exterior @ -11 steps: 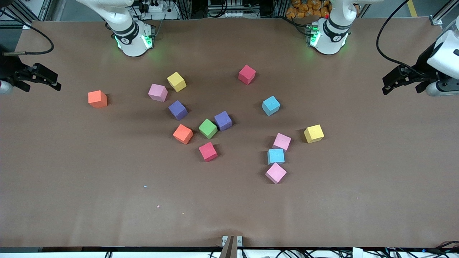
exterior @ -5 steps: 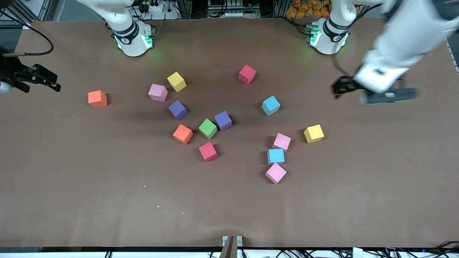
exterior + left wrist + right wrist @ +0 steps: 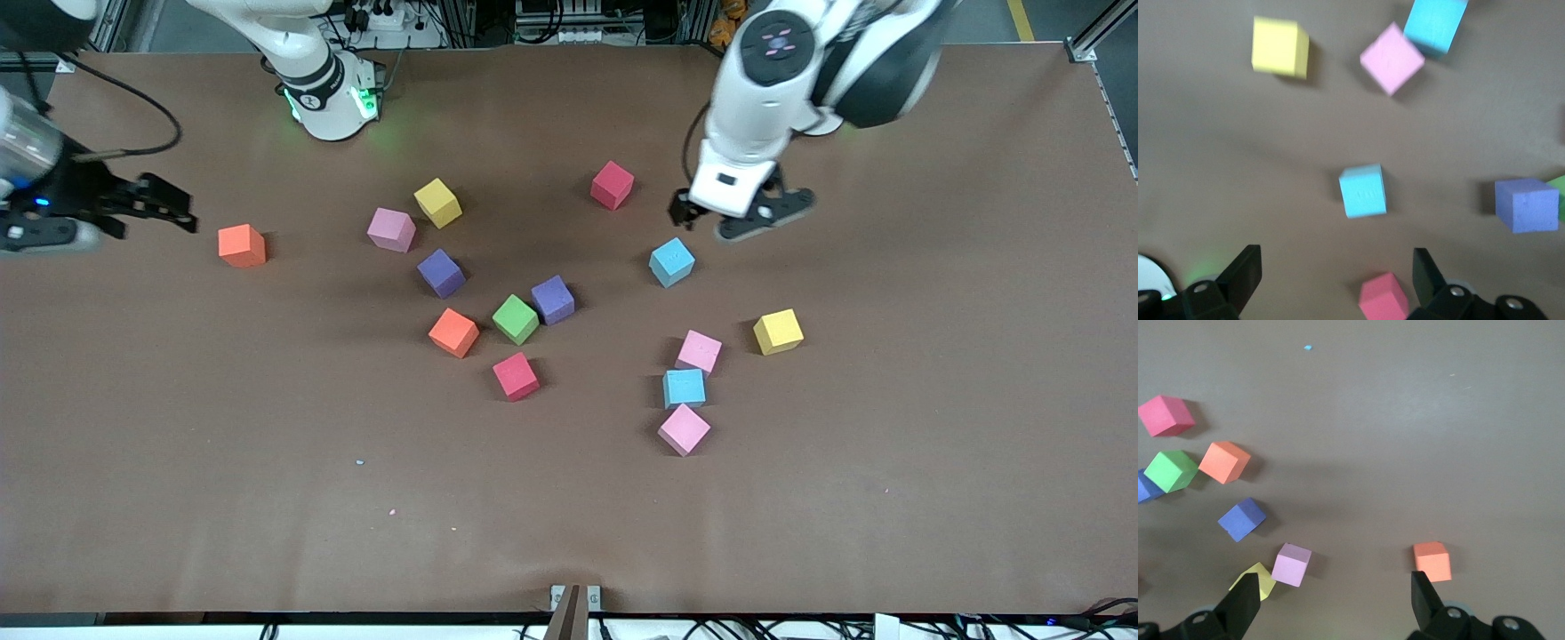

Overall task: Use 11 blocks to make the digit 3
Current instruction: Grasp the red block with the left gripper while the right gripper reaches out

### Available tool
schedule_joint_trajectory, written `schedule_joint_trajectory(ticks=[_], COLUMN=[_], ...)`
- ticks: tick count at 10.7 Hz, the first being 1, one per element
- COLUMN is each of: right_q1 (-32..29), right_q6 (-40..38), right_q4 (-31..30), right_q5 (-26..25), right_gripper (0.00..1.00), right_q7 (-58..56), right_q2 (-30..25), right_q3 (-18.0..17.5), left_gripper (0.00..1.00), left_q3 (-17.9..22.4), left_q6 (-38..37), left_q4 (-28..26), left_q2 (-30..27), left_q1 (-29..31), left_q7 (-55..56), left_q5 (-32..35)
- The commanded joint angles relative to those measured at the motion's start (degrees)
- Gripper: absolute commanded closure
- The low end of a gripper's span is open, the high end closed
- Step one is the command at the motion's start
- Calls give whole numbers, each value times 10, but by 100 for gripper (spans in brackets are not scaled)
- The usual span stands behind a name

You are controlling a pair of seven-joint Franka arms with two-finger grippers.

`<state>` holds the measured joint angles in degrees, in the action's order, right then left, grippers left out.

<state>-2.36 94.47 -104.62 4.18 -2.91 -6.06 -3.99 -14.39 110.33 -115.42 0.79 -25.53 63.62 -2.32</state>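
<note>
Two grippers spread, empty: left gripper (image 3: 742,213) swung in over light blue block (image 3: 672,262); right gripper (image 3: 151,206) edged toward orange block (image 3: 242,245). I expect first picks; digit unstarted.

My front camera looks down from high, facing both bases along the surface's (image 3: 569,533) top edge. Each wrist camera looks down closer; the left's and front's views share the light blue block (image 3: 1363,191).

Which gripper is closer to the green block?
Left. The left gripper is over the table beside a blue block, closer to the green block; the right gripper is near the table's end.
</note>
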Motion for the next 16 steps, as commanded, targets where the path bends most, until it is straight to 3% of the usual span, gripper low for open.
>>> schedule_joint_trajectory(ticks=[1,4,6,8,11,16], right_q1=[35,93,146,156,193,248], right_q6=[60,123,180,203,271,402], right_q4=[-127,-225,-275,-303,-352,-353], right_q5=[17,29,31,42,47,48], right_gripper=[0,0,0,0,0,0], right_q7=[2,19,82,127,293,567], right_q2=[-83,-107,-104,-94,-85,16], right_q3=[3,3,3,3,3,3], left_gripper=[0,0,0,0,0,0], left_q3=[-5,-15,-18,-23,-29,-37], left_q6=[73,218,235,276,310,319], left_q4=[-66,-139,-146,-170,-182,-182], left_q2=[-3,57,90,96,116,145], left_q1=[-45,-107,-122,-139,-142,-162], left_q7=[95,233,265,269,335,406], left_q5=[-43,-44,-54,-101,-121,-123])
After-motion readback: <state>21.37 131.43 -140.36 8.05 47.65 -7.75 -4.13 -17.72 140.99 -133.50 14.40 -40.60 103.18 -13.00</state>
